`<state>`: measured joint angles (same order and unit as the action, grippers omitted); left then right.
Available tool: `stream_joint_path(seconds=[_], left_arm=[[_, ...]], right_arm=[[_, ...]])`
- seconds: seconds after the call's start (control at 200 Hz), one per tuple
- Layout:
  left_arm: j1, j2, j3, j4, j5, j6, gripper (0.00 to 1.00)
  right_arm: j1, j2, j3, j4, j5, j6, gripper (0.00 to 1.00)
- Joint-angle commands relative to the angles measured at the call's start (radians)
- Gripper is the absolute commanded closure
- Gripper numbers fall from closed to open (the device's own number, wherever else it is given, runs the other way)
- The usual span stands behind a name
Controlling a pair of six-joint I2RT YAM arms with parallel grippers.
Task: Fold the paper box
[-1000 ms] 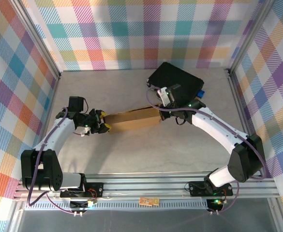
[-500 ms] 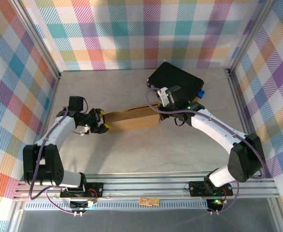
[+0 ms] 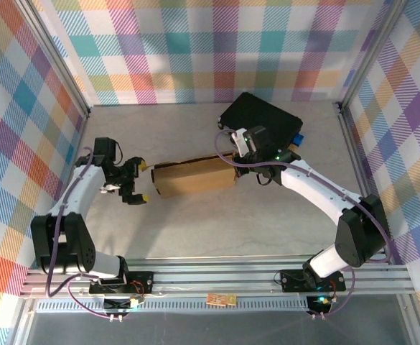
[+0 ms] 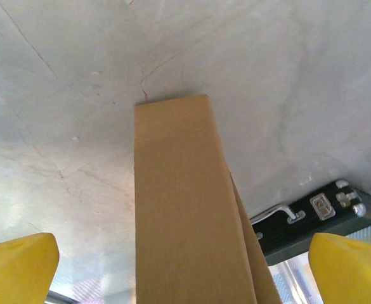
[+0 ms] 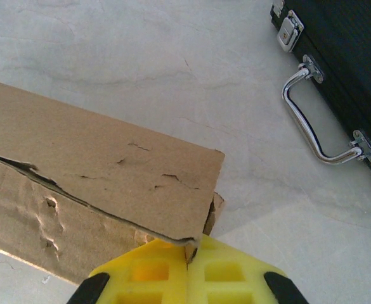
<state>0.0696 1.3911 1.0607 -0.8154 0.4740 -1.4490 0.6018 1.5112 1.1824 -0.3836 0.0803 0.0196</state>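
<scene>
**Flat brown corrugated-cardboard paper box (image 3: 194, 177) is held mid-frame above the pale marbled surface (image 3: 195, 230), one end pinched and the other free.**

The right end effector (image 5: 187, 253) is closed, apparently nipping the top panel's corner at the box's right end, just beside the black hard case with a metal handle (image 3: 261, 121). The left end effector (image 3: 143, 181) stands wide open just off the left end, not touching. The paper box looks light and stiff across its panels, but dents and a tear show, so thin flap edges near creases seem the safest hold, pinched gently.

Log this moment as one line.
task: fold paper box | left end effector: open, off its left end | right end effector: shut, against its right end | black case: behind box
</scene>
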Motion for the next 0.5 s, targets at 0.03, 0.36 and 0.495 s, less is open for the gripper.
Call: stream_joint_path(seconds=[0.03,0.36,0.495], left_arm=[[0.018,-0.091,0.174,-0.271,-0.182,0.277,0.09],[-0.062,-0.171,0.288,-0.259,-0.296,1.06,0.73],[-0.124,-0.16,0.286,-0.254,-0.404,1.285,0.77]], right_arm=[[0.017,0.06,-0.027,-0.155,-0.029,0.002,1.0],[0.016,0.071,-0.009,-0.168,-0.035,-0.02,1.0],[0.016,0.086,0.01,-0.182,-0.04,-0.025,1.0]])
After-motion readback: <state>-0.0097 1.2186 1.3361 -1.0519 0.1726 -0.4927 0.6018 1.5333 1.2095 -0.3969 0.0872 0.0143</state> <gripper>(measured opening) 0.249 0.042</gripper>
